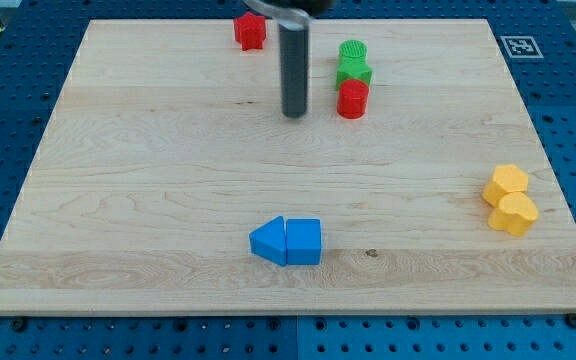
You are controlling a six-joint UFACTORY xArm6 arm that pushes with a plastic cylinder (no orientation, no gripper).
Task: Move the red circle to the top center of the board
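Note:
The red circle [352, 99] is a short red cylinder standing in the upper middle of the wooden board [148, 200]. It touches a green star-like block [354, 73] just above it, and a green cylinder [352, 51] stands above that. My tip [294, 113] is on the board to the left of the red circle, a short gap away, not touching it. The dark rod rises from the tip to the view's top edge.
A red star-shaped block [250, 31] sits near the top edge, left of the rod. Two blue blocks [287, 241] lie together at the lower middle. Two yellow blocks [510, 199] lie at the right edge. A marker tag [517, 45] is off the top right corner.

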